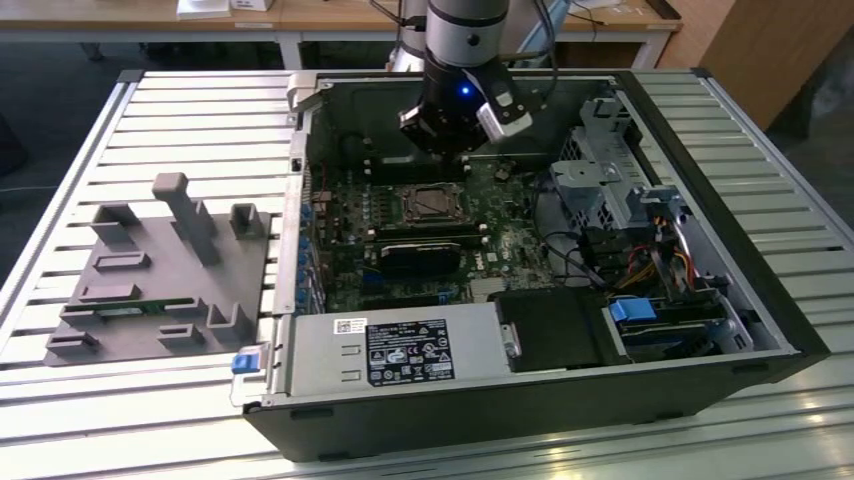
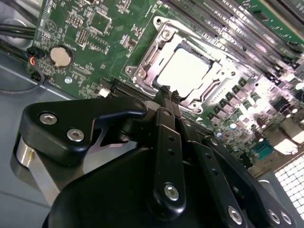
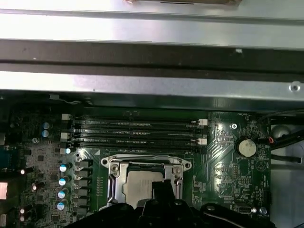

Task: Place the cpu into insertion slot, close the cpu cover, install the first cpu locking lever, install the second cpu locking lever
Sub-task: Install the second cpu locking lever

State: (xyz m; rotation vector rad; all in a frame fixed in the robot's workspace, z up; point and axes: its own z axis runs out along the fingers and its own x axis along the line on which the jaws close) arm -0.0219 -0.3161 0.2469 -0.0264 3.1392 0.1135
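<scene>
CPU [image 2: 183,71] sits in the insertion slot [image 2: 142,76] on the motherboard [image 2: 95,28], silvery top facing up, lying flat. So step one looks done. The CPU cover [image 2: 209,80] appears folded down around the chip, its square cut-out framing the metal top in both wrist views; in the first wrist view the frame [image 3: 114,178] lies flat around the chip [image 3: 137,187]. Cover step likely done too, though I can't fully confirm it is seated. The locking levers are hard to make out: thin metal runs along the socket edges but whether either is latched under its hook I cannot tell. Treat both lever steps as possibly left.

Tool [image 2: 166,92] hangs just above the socket edge, its thin black fingertips pressed together, clenched on nothing visible. In the exterior view the tool [image 1: 451,140] is over the open PC case [image 1: 534,420], above and slightly behind the socket [image 1: 430,203].

Orientation: chip is roughly square, no strong long axis; its edges line up with the socket rim and run parallel to the memory slots [image 3: 135,130]. The case lies on its side on the slatted tabletop [image 1: 160,110], board facing up. A grey fixture tray [image 1: 147,280] sits on the exterior view's left, apart from the case.
</scene>
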